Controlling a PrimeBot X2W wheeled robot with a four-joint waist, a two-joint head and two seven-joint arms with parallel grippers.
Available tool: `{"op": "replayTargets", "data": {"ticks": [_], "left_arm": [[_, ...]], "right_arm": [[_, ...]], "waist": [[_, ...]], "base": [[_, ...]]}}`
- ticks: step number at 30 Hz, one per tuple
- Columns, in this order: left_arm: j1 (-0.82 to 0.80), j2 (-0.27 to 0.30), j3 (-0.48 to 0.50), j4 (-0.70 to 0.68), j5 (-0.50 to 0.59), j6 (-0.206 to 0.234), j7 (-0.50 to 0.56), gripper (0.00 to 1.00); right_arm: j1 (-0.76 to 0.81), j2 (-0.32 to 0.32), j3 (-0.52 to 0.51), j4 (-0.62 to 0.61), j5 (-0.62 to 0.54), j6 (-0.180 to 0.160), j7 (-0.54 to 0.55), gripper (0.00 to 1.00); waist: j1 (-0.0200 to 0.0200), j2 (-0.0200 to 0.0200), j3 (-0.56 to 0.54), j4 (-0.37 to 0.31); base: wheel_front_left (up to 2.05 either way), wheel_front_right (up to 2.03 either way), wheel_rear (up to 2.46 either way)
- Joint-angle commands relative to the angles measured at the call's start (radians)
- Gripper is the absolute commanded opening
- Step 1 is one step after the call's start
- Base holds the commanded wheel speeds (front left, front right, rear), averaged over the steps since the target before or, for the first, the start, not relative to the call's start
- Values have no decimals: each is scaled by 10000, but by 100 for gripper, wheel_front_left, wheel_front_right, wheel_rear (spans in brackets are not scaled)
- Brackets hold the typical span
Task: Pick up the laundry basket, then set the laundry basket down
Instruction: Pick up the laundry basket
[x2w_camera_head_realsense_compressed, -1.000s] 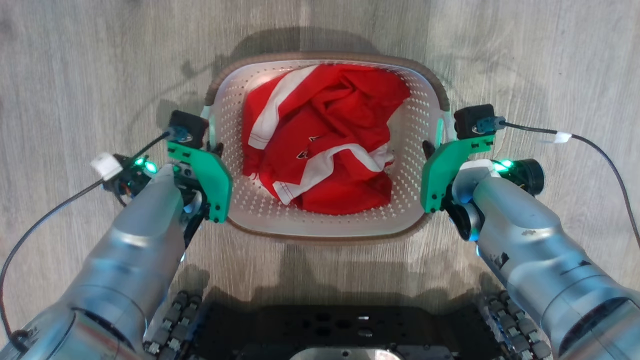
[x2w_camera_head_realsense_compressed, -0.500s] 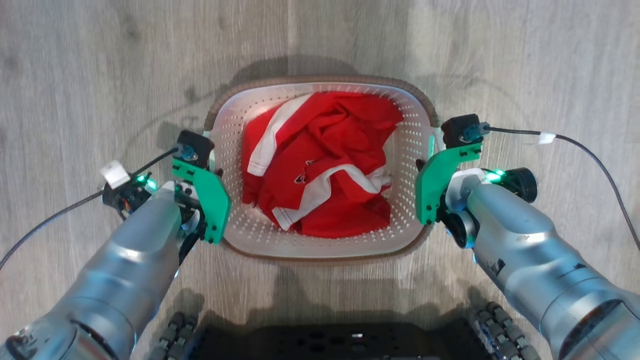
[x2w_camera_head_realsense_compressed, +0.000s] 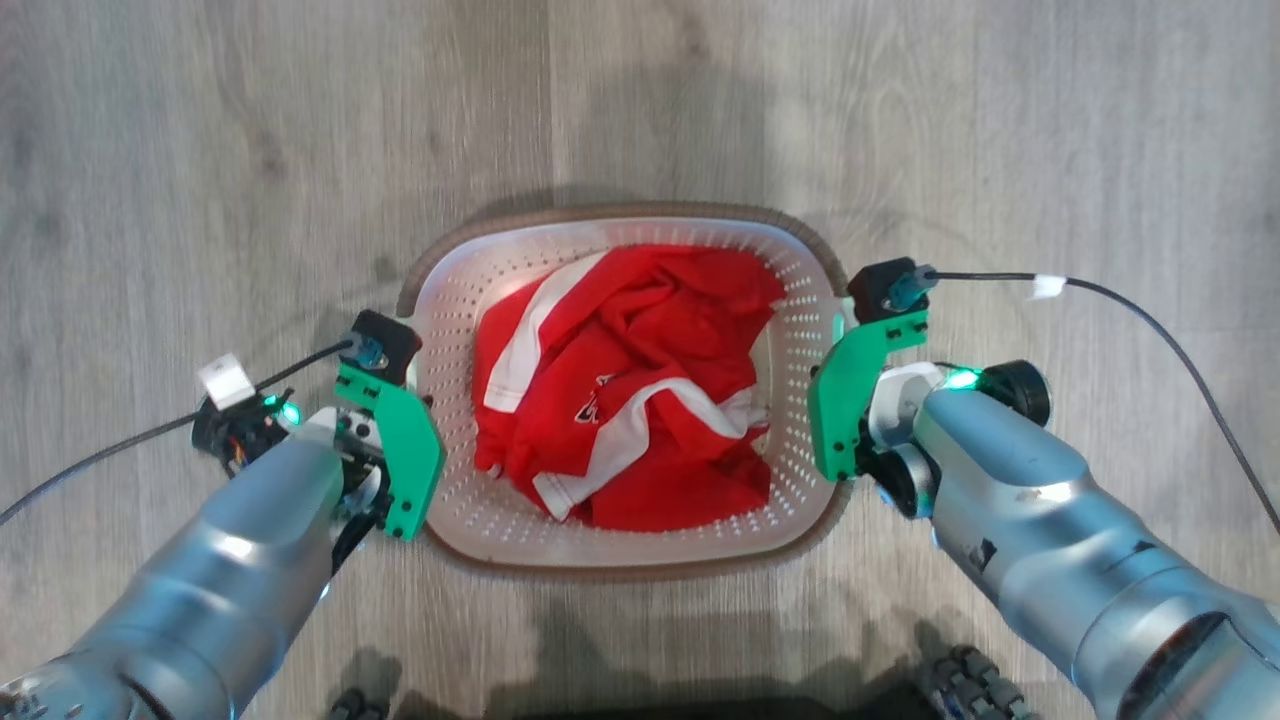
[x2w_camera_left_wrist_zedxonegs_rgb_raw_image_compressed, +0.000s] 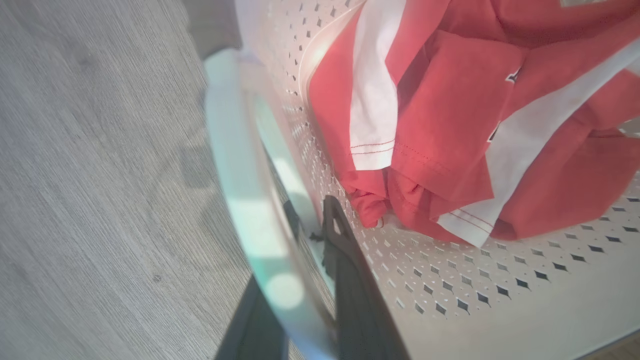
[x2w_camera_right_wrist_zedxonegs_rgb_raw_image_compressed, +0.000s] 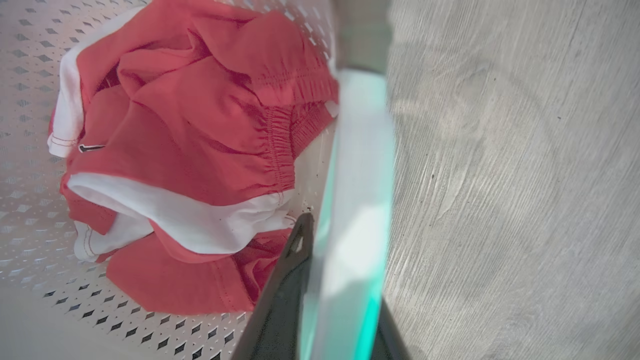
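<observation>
The laundry basket (x2w_camera_head_realsense_compressed: 448, 330), white and perforated with a brown rim (x2w_camera_head_realsense_compressed: 610, 213), is held between my two arms over the wood floor. It carries a red and white garment (x2w_camera_head_realsense_compressed: 625, 400). My left gripper (x2w_camera_head_realsense_compressed: 418, 405) is shut on the left white handle (x2w_camera_left_wrist_zedxonegs_rgb_raw_image_compressed: 235, 165), with one dark finger (x2w_camera_left_wrist_zedxonegs_rgb_raw_image_compressed: 345, 280) inside the wall and the other outside. My right gripper (x2w_camera_head_realsense_compressed: 838, 335) is shut on the right handle (x2w_camera_right_wrist_zedxonegs_rgb_raw_image_compressed: 360, 175), its inner finger (x2w_camera_right_wrist_zedxonegs_rgb_raw_image_compressed: 285, 290) against the wall. Whether the basket's bottom touches the floor is hidden.
Grey wood-plank floor (x2w_camera_head_realsense_compressed: 200, 150) lies on every side of the basket. Black cables (x2w_camera_head_realsense_compressed: 1150, 320) trail from both wrists. A bit of my wheeled base (x2w_camera_head_realsense_compressed: 965, 680) shows at the bottom edge.
The whole picture has shifted, and my base has slid out at the bottom. The basket, still gripped by both handles, now looks smaller and lower, with its shadow closer around it.
</observation>
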Motion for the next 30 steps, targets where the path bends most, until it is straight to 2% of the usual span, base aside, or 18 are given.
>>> {"op": "replayTargets", "data": {"ticks": [1,14,21,30], "left_arm": [[304,466,-215,-169,30,-2,144,0],[1575,1529,-617,-1904,-219,-2,1227,0],[1983,2144,-635,-3105,-211,-2,1927,0],[2341,2798,-637,-4159,-399,-2,2291,0]], "right_arm": [[404,229,329,-413,-27,75,97,0],[1206,229,1066,-1188,421,75,1362,0],[1532,229,1270,-1544,393,75,1804,0],[1737,229,1275,-1959,122,75,2203,0]], "waist": [[0,-1,-401,-126],[0,-1,-2431,-524],[0,-1,-3201,-547],[0,-1,-3900,-581]], "base": [[0,0,0],[0,0,0],[0,0,0],[0,0,0]]}}
